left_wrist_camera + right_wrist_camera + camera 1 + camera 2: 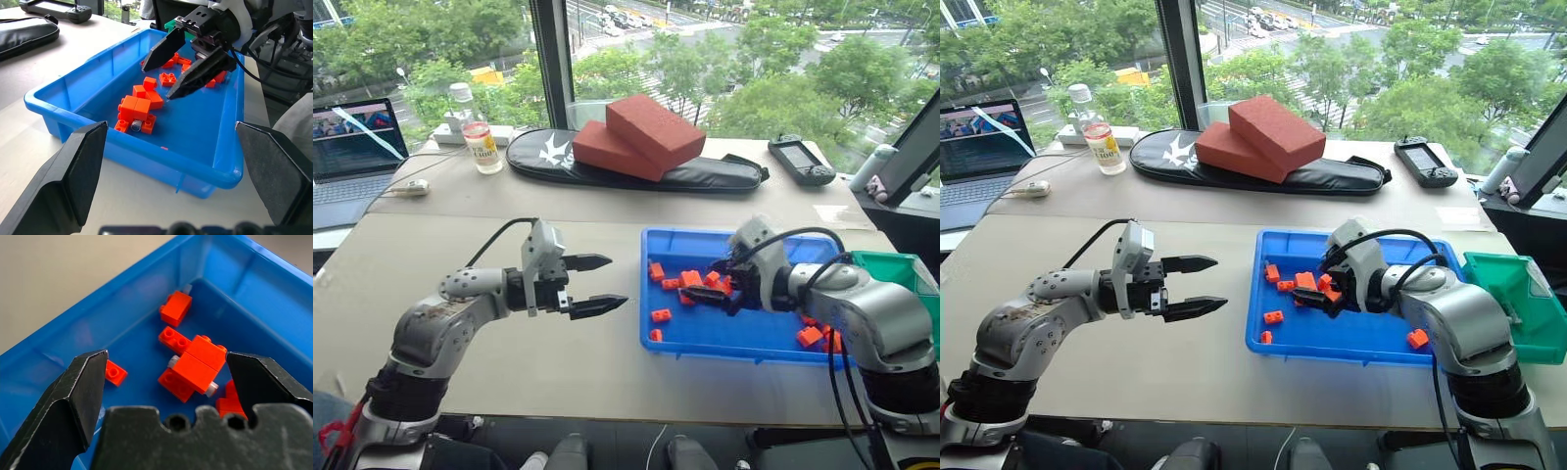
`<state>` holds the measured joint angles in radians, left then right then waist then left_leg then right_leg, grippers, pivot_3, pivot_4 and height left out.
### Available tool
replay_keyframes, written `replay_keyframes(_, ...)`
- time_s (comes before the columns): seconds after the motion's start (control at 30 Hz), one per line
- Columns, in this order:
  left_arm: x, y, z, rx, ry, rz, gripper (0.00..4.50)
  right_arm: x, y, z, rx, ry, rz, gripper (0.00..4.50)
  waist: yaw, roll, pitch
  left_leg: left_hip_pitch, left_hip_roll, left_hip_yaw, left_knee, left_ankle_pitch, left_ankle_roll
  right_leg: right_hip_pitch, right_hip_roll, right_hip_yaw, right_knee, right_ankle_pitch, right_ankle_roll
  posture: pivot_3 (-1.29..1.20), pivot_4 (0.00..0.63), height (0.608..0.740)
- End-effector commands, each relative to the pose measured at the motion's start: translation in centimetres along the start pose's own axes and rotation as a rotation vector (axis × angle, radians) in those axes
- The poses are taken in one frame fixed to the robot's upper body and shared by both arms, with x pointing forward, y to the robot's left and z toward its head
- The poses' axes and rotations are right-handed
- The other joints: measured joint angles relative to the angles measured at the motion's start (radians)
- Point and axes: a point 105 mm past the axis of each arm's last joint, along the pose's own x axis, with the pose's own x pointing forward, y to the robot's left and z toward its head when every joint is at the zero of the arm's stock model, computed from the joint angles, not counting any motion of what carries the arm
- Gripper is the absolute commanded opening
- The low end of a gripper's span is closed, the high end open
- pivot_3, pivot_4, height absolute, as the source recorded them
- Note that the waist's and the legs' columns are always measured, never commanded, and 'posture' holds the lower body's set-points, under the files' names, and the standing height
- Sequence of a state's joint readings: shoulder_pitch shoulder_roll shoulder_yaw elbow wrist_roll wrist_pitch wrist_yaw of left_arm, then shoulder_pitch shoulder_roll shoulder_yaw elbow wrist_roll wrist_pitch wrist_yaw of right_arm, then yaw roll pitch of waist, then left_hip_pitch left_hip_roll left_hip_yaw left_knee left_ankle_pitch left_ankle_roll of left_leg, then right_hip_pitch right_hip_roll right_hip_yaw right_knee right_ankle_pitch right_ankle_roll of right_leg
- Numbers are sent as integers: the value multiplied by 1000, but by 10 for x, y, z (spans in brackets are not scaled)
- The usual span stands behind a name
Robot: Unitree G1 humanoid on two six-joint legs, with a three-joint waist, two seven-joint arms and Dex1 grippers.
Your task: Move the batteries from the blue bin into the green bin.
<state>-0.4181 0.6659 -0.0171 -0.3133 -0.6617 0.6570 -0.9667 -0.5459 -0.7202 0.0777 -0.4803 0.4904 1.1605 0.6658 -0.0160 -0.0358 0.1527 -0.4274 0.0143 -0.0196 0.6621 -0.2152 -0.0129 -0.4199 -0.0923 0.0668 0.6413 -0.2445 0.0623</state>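
Head camera: the right claw [710,284] hangs wide open and empty, above the blue bin [705,338], right over a clump of orange bricks [690,279]; the green bin [901,269] sits against the tray's right side.

Left wrist: the left claw [603,285] is open too, holding nothing, parked level over the table [460,264] and pointed at the tray.

Right wrist: a battery [211,389] pokes out from under the bricks, between the spread fingers [83,382].

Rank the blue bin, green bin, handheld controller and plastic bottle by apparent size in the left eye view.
1. blue bin
2. green bin, partly hidden by the right arm
3-4. handheld controller and plastic bottle: look alike, unsure.
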Motion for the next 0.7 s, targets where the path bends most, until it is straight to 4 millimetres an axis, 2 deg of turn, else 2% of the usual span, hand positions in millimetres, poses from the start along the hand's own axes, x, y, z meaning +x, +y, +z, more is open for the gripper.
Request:
replay_keyframes(0.03,0,-3,7,42,-15,-11,4500,15,-8,4,-19,25,-46,4475,-5,0,0,1,0,0,0,0,0,0,0,0,0,0,0,0,150,740)
replay_keyframes(0.1,0,-3,7,42,-16,-8,4500,19,-8,3,-22,38,-48,4475,-8,0,0,2,1,0,0,0,0,0,1,0,1,-1,-1,0,150,740)
replay_keyframes(0.33,-1,-5,6,37,-19,-2,4500,29,-26,-2,-14,70,-139,4475,-7,0,0,2,0,0,0,0,0,-1,1,0,2,-1,-1,0,150,740)
replay_keyframes(0.7,-2,-5,6,35,-21,10,4500,40,-30,-14,11,102,-153,4475,-9,0,0,2,0,0,0,0,0,-1,1,0,2,-1,-1,0,150,740)
